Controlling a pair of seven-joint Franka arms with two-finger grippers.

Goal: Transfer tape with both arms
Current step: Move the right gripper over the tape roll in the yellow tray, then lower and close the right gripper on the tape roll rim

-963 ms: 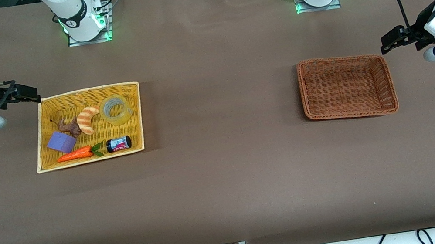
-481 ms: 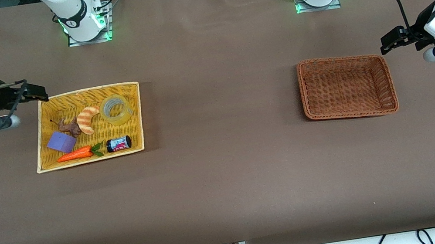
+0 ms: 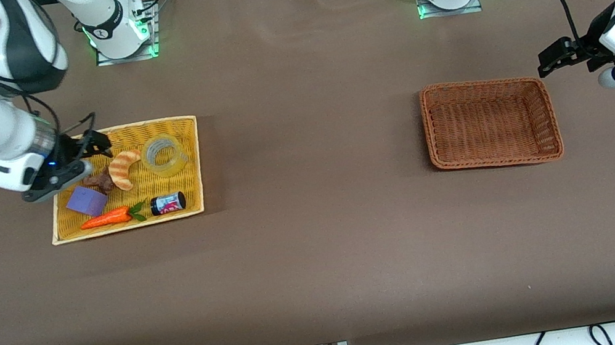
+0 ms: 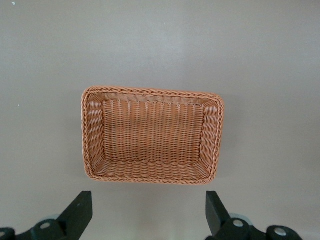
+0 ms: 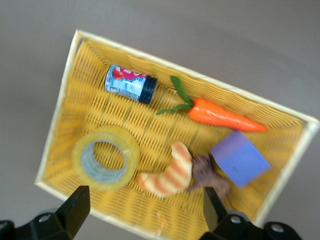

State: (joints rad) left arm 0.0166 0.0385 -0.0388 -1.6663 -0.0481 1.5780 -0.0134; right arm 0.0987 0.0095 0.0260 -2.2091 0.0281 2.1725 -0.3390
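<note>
**Tape crowded by the croissant: wrong-pick risk**

Tape (image 3: pixel 164 155) lies flat in the yellow basket (image 3: pixel 181 120), in the corner farthest from the front camera and nearest the table's middle. We see the striped croissant toy (image 3: pixel 124 168) just beside it, with little or no gap.

Right claw (image 3: pixel 98 146) hangs over the same basket at the right arm's end of the surface (image 3: pixel 320 245), above the brown toy (image 3: pixel 99 181) and croissant, not over the tape. In the right wrist view its fingers (image 5: pixel 75 207) are spread wide, nothing between them. Left claw (image 3: pixel 555 56) waits off the brown basket (image 3: pixel 547 113) at the left arm's end, fingers (image 4: pixel 80 210) also spread and empty.

Risks, as we judge them:
- Coming down from here lands on the croissant or brown toy; the claw needs to shift toward the tape first.
- One finger must go into the ring's hole or both straddle the wall; a miss could tip or push the roll against the basket rim.
- Slick, rounded tape side may slip in a shallow pinch.
- The can (image 3: pixel 168 204), carrot (image 3: pixel 106 218) and purple block (image 3: pixel 87 200) sit well clear, low concern.
- Handover between the arms is not yet started; a loose or off-centre hold now would make it harder.
</note>
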